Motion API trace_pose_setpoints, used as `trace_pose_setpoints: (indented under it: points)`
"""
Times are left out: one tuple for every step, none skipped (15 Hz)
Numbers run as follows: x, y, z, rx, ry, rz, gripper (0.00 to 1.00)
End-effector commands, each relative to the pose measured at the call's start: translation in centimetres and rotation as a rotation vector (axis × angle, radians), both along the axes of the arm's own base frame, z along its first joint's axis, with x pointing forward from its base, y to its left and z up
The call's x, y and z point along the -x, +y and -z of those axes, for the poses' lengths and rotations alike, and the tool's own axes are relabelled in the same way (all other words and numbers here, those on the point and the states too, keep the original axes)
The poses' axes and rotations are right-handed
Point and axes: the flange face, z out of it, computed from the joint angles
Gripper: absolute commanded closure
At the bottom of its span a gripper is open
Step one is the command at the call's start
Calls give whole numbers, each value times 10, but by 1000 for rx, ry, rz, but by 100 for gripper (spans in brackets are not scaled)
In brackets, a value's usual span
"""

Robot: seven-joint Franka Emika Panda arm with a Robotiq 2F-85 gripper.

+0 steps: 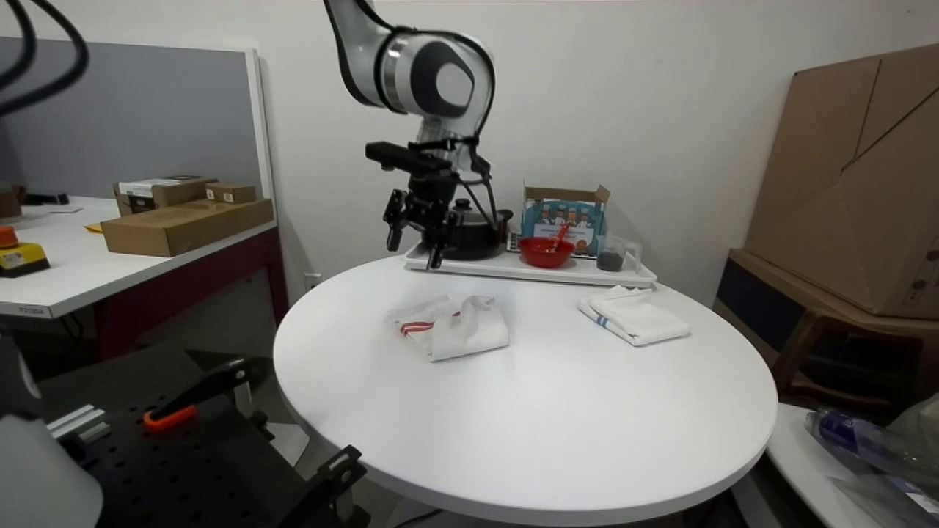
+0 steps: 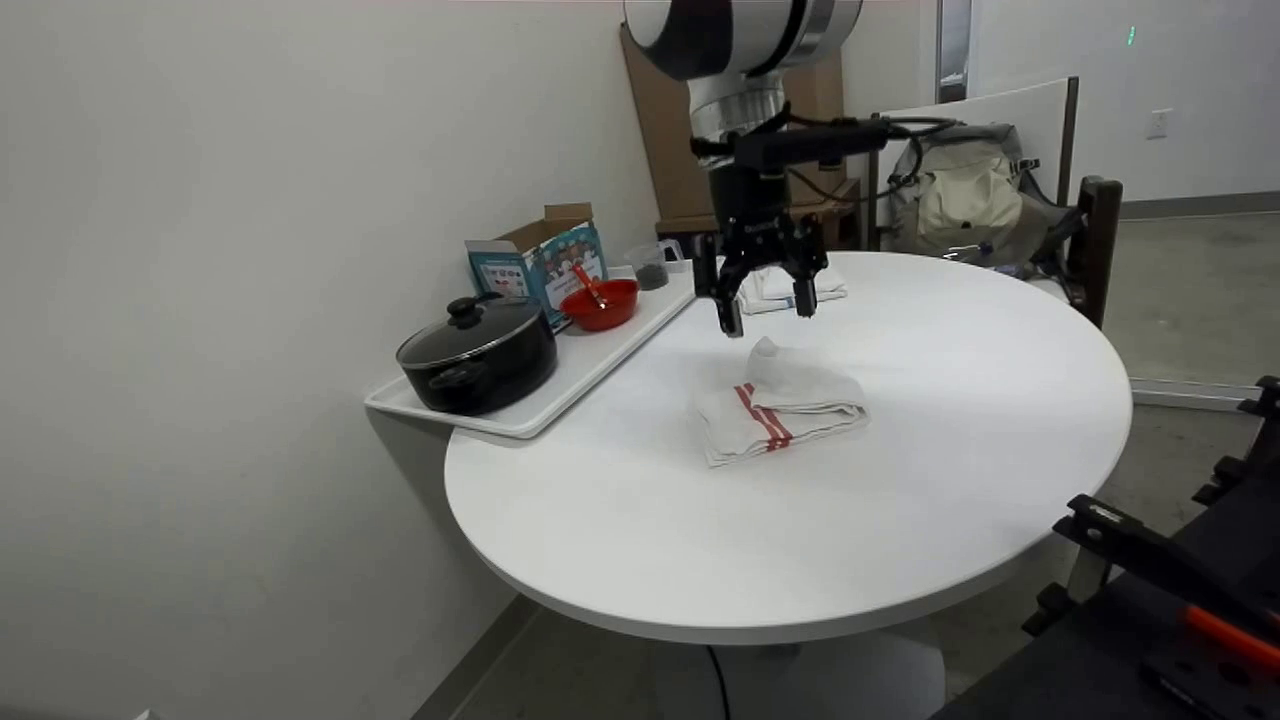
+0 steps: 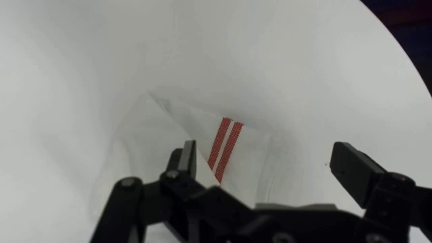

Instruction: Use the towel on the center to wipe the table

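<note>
My jaws stand wide apart, my gripper (image 2: 769, 318) hanging above the table (image 2: 620, 520). Below me the red-striped towel (image 2: 805, 385) lies on it, one part folded over the rest. Farther out, a blue-striped towel (image 1: 637, 319) lies folded near a white tray (image 2: 580, 368) bearing a pot (image 2: 485, 360) and a red bowl (image 2: 605, 308).
</note>
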Motion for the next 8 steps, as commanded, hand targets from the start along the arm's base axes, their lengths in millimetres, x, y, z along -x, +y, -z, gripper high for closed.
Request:
trace_pose_setpoints:
  points:
    - [43,9,-52,134,-100,34,0]
    - [49,9,-64,140,-139,82,0]
    - [55,8,-77,122,-163,144,0]
    - [61,5,-89,99,-171,203,0]
    - [67,0,-101,70,-179,252,0]
    - [46,11,-78,99,-143,165,0]
    - [51,7,-89,87,-156,195,0]
    - [56,4,-97,81,-166,211,0]
